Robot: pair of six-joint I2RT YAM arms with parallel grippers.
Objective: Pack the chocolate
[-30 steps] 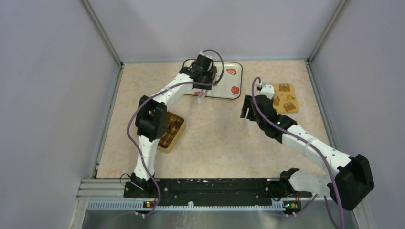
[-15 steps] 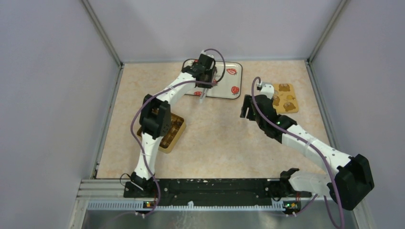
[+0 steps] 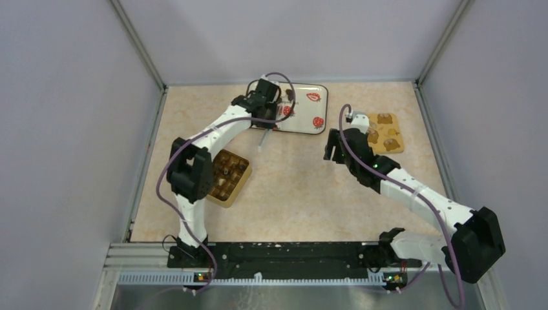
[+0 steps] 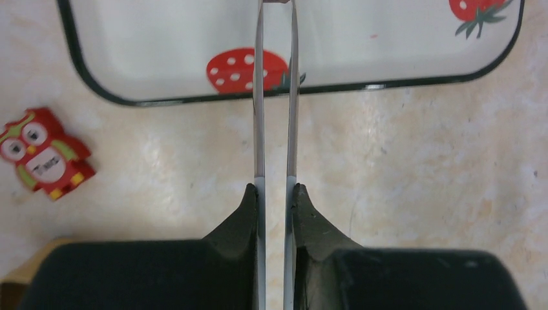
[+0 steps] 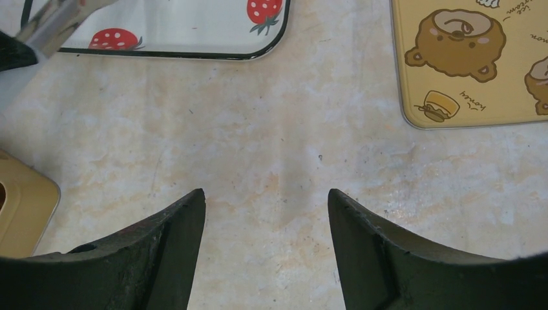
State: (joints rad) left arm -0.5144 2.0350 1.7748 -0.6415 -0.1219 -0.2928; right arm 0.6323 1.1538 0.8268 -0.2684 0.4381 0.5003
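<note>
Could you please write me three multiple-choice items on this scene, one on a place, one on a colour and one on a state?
1. Seen from above, where does the yellow bear lid lie?
A. right of the strawberry tray
B. left of it
C. on top of it

2. What colour is the owl figure?
A. blue
B. red
C. white

3. How do the right gripper's fingers stand?
A. apart, nothing between them
B. shut on the lid
C. shut on a chocolate

Answers: 1 A, the top view shows it past the tray's right edge; 2 B, the left wrist view shows it red; 3 A, only bare table shows between them.
</note>
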